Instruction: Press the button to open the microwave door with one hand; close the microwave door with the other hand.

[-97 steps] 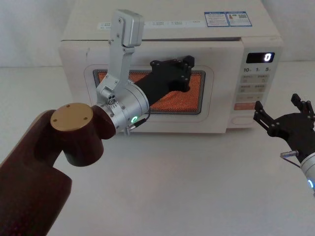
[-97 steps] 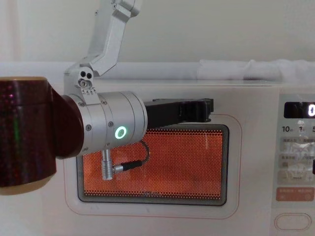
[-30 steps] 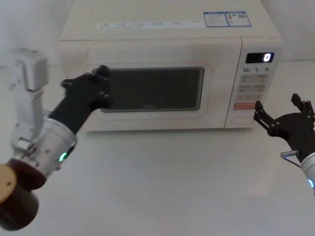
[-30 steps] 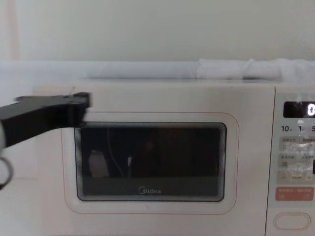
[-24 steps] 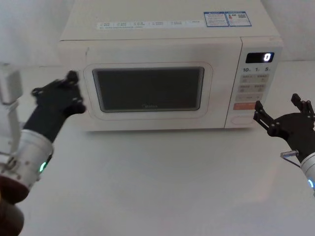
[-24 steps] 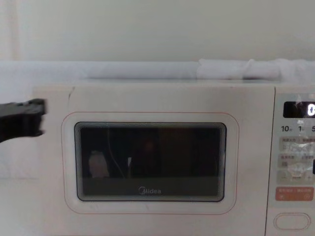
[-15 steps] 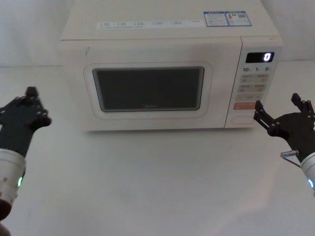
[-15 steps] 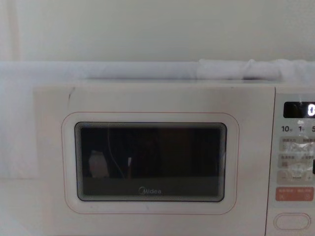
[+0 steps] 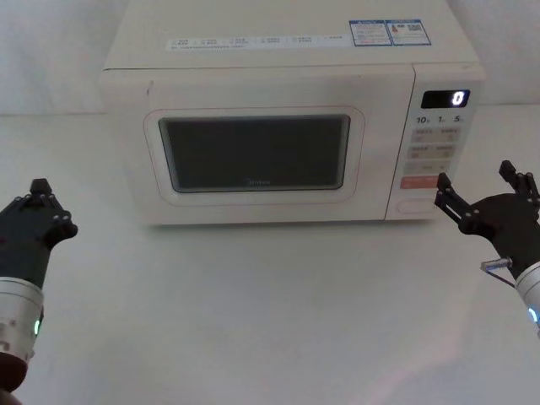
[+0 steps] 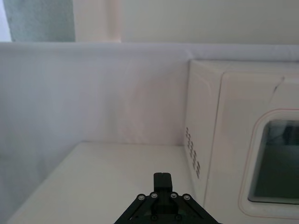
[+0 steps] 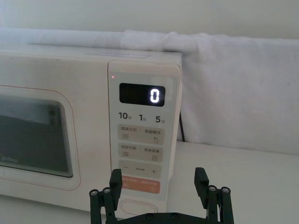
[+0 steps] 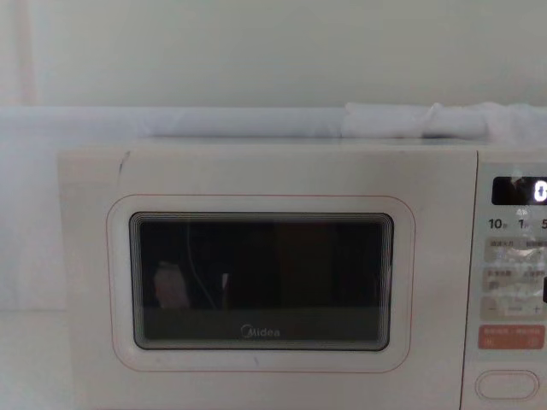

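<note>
**Microwave door shut; both arms standing off**

Microwave door (image 9: 253, 156), broad cream-white panel with dark window, is sitting flush. Left black angular gripper (image 9: 32, 221), fingers pressed together, is retreating well left of the door it was leaving a second ago; keep withdrawing clear. Right black gripper (image 9: 481, 196), fingers spread, is idling just beside the cream pill-shaped button (image 9: 411, 205).

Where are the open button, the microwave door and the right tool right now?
button (image 12: 507, 384), chest view, middle of the pill-shaped key.
microwave door (image 9: 253, 153), head view, centre of the dark window.
right tool (image 9: 484, 198), head view, gap midway between its spread fingertips.
</note>
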Controlling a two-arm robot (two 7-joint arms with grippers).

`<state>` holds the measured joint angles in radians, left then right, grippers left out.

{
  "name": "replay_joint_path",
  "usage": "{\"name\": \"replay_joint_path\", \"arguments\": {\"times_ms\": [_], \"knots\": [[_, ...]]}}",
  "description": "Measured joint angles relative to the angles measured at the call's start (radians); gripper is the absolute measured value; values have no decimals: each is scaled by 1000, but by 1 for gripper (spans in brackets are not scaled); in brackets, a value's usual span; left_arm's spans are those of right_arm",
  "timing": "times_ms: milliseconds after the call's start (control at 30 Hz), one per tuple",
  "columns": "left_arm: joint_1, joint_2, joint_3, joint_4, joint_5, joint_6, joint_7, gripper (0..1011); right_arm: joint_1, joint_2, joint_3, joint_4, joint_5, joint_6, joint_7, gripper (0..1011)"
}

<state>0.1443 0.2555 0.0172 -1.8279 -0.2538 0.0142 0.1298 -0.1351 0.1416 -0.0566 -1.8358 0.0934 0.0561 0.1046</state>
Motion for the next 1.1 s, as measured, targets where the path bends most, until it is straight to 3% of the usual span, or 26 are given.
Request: {"name": "replay_joint_path", "arguments": {"times_ms": [267,467,867,1100], "knots": [[-16,-14,5,34,-14,13,-60,0,0,0,0,0,0,0,0,1002],[-4,2,10,37,1,42,-103,0,0,0,0,0,0,0,0,1002],[17,0,7,48,61,66,-120,0,0,0,0,0,0,0,0,1002],[17,0,7,49,60,66,-120,0,0,0,0,0,0,0,0,1003]]}}
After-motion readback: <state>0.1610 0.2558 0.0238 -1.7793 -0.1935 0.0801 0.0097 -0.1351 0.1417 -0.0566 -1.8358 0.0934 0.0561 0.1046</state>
